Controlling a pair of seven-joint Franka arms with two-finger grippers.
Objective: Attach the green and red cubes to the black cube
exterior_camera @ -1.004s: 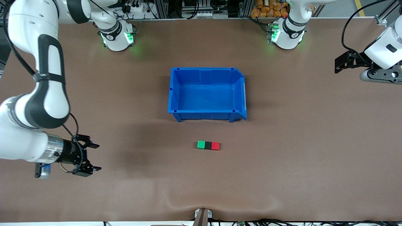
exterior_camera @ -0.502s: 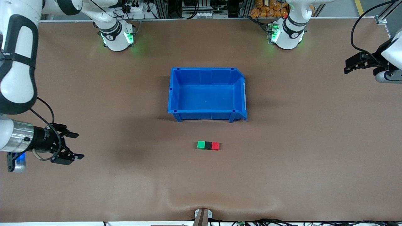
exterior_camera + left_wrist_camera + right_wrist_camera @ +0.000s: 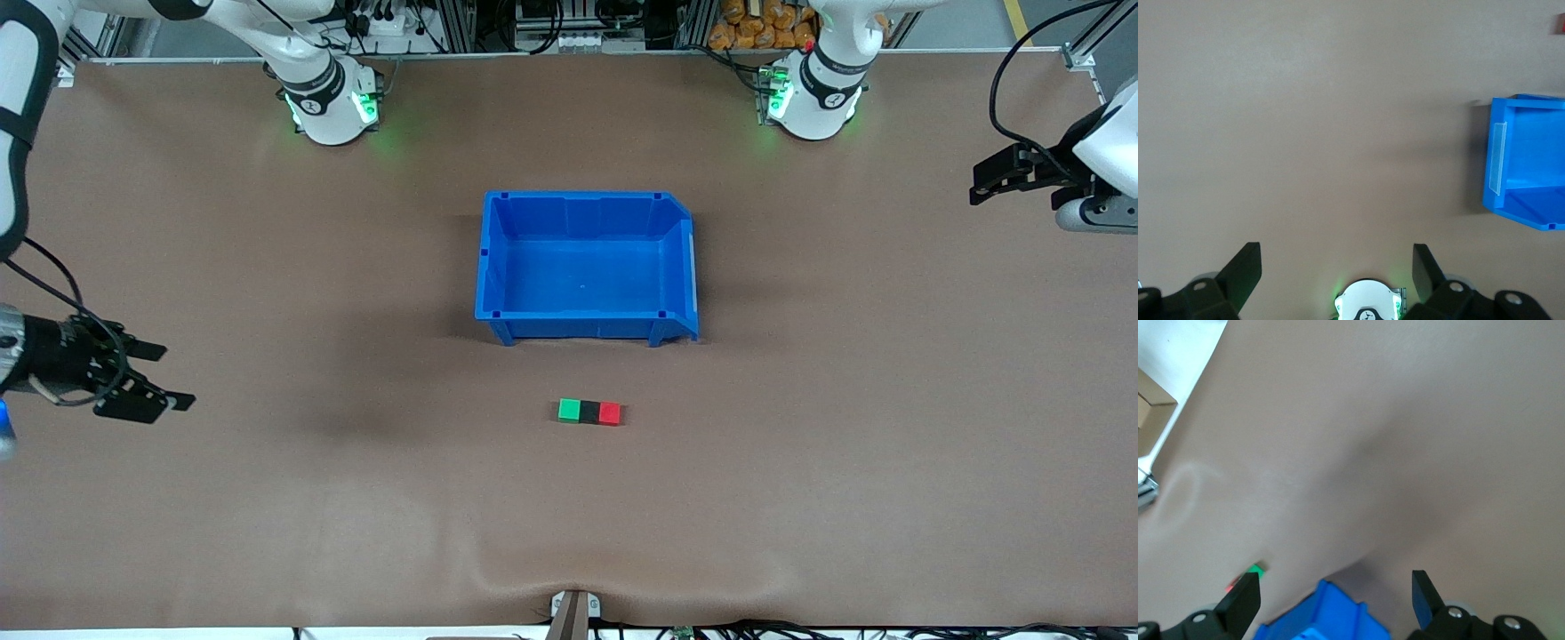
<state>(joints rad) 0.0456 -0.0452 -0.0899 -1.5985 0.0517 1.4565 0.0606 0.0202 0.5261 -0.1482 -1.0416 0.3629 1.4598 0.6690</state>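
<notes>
The green cube (image 3: 569, 410), black cube (image 3: 589, 412) and red cube (image 3: 609, 412) lie touching in one row on the brown table, black in the middle, nearer the front camera than the blue bin (image 3: 582, 325). My right gripper (image 3: 176, 377) is open and empty over the table at the right arm's end, well away from the cubes. My left gripper (image 3: 974, 183) is open and empty over the left arm's end. The right wrist view shows its open gripper (image 3: 1335, 590), the green cube (image 3: 1256, 570) and the bin (image 3: 1328, 613). The left wrist view shows its open gripper (image 3: 1336, 260) and the red cube (image 3: 1561, 25).
The blue bin (image 3: 1525, 153) stands empty mid-table, between the cubes and the arm bases. The right arm's base (image 3: 327, 102) and the left arm's base (image 3: 813, 98) stand at the table's edge farthest from the camera. A small clamp (image 3: 573, 609) sits at the near edge.
My right gripper has drawn away from the cubes toward the right arm's end of the table. My left gripper has barely moved. The cubes have not moved.
</notes>
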